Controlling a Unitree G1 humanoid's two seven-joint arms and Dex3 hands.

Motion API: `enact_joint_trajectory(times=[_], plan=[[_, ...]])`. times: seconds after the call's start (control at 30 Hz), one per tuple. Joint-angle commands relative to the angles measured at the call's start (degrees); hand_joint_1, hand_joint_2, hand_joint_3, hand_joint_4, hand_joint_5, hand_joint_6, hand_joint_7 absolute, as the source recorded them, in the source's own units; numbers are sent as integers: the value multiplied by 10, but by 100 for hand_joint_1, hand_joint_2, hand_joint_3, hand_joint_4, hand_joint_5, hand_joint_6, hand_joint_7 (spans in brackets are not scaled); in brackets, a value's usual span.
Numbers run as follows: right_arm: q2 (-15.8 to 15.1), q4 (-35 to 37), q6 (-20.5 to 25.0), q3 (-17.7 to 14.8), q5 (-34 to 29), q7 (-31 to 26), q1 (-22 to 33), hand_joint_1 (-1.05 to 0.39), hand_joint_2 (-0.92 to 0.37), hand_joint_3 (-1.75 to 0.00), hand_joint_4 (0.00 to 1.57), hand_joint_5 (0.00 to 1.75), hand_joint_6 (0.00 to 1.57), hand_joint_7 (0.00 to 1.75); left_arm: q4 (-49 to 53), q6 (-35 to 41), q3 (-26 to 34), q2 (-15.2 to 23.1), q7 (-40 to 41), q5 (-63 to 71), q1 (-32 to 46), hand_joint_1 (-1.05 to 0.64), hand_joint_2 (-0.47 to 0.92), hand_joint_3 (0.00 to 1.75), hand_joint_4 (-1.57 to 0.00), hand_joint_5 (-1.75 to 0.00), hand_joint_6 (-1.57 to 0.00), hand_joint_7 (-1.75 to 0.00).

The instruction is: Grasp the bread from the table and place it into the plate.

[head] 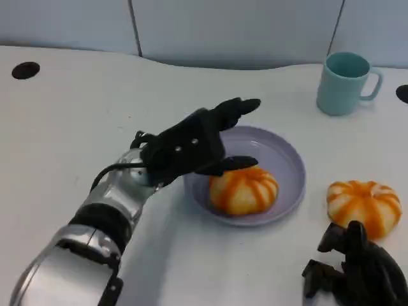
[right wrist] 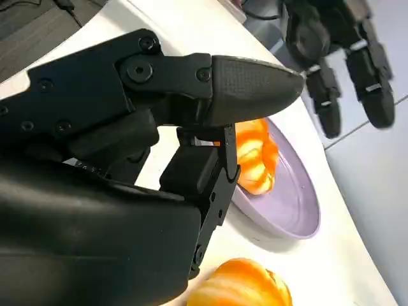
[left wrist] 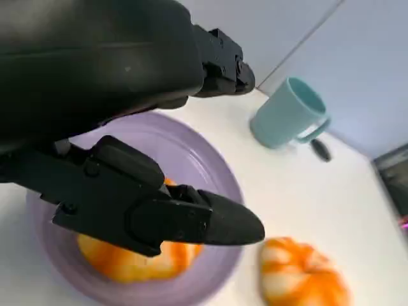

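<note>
The left forearm (head: 95,236) lies nearest the camera, running from the lower left of the head view up toward the plate. The table (head: 64,127) is the largest surface, white, carrying all items.

The left hand (head: 191,146) hangs above the near-left rim of the plate (head: 287,159). Its fingers are spread and extended, and nothing is held. One fingertip (head: 245,162) sits just above the bread in the plate; contact cannot be confirmed in the head view, and the left wrist view shows the fingers apart over the bread with nothing between them.

The plate is lilac and shallow, and lies directly under and beyond the left hand. One striped orange bread (head: 243,190) rests inside it, toward the near side.

A second bread (head: 364,205) lies on the table, well apart from the left hand and just beyond the right hand (head: 360,274). The right hand hovers low over the table with its fingers partly curled; whether they are closed cannot be told, and it grips nothing.

A teal mug (head: 344,83) stands beyond the plate, well clear of both hands.

Status, as a judgement: one bread is delivered and released. Remaining: withdraw the left hand. The second bread stays outside the plate; the task wording does not settle whether it must also go in.
</note>
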Motion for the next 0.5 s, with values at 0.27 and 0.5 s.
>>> enact_joint_trajectory(times=[0.27, 0.5], plan=[[-6, 6, 3, -2, 0, -4, -1, -44, -92, -55, 119, 132, 103, 124, -127, 106, 201, -12, -229, -298, 152, -70, 92, 28, -28, -35, -28, -8], [-4, 7, 3, 1, -5, -11, -4, -45, -92, -54, 120, 132, 104, 124, -286, 269, 240, 1, -274, -399, 253, -66, 92, 30, -55, -46, -45, -9]])
